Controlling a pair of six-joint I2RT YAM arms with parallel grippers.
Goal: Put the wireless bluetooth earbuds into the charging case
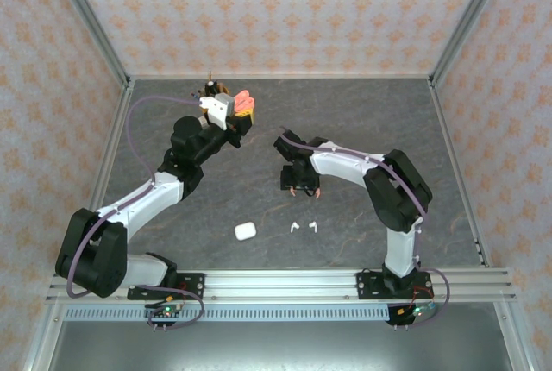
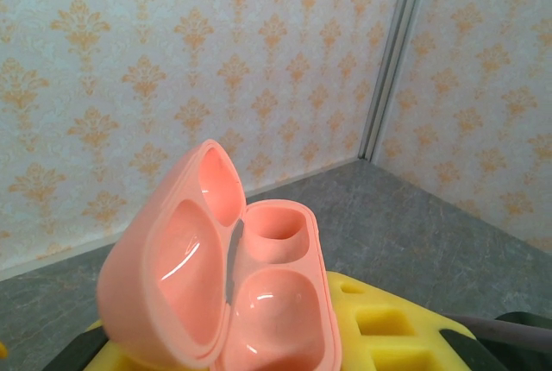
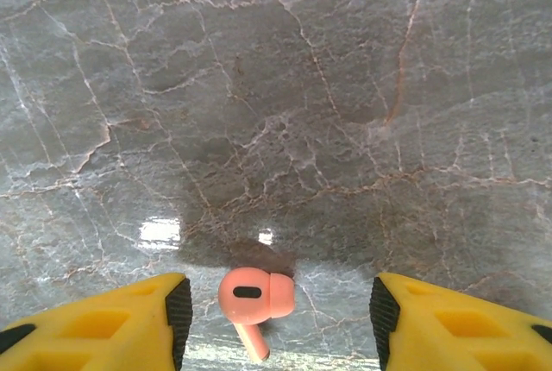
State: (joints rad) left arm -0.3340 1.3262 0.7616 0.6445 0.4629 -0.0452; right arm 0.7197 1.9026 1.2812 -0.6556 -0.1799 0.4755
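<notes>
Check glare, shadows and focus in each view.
Right wrist: two bright glare spots on the table, a broad dark shadow above the sharp pink earbud. Left wrist: soft highlights on the open pink case, slightly blurred up close. Top external: evenly lit, no blur.

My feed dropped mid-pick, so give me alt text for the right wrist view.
A salmon-pink earbud lies on the grey marbled table, stem toward the camera, between the open yellow fingers of the right gripper, touching neither.

Pink earbud lies flat within my open right gripper; pink case, lid up, sockets empty, sits in my left gripper.
</notes>
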